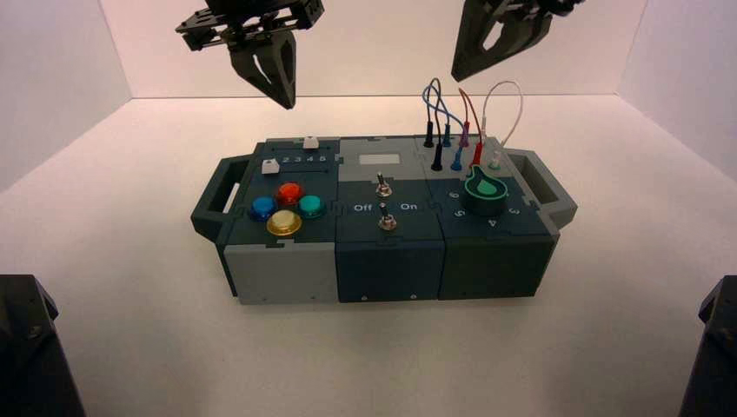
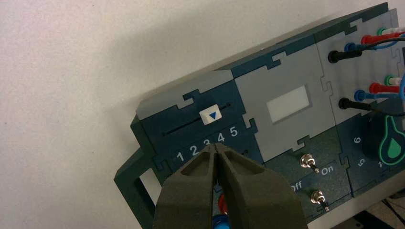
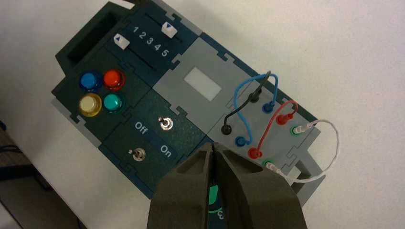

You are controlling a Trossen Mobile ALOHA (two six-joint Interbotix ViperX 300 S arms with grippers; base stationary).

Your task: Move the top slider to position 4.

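The top slider (image 1: 309,142) is a tiny white knob on the back track at the box's left end. In the left wrist view its knob (image 2: 211,115) bears a blue arrow and stands about level with the white numeral 4 in the row 1 to 5. It also shows in the right wrist view (image 3: 169,28). My left gripper (image 1: 282,97) hangs shut and empty, high above the box's left part; its tips (image 2: 216,147) sit over the numerals. My right gripper (image 1: 461,74) hangs shut and empty, high above the wires; its tips (image 3: 212,145) sit behind the green knob.
A second white slider (image 1: 269,164) sits in front of the numerals, at the 1 end (image 3: 122,41). Four coloured buttons (image 1: 285,208), two toggle switches (image 1: 382,187), a green knob (image 1: 483,191) and looped wires (image 1: 461,122) fill the box. Handles stick out at both ends.
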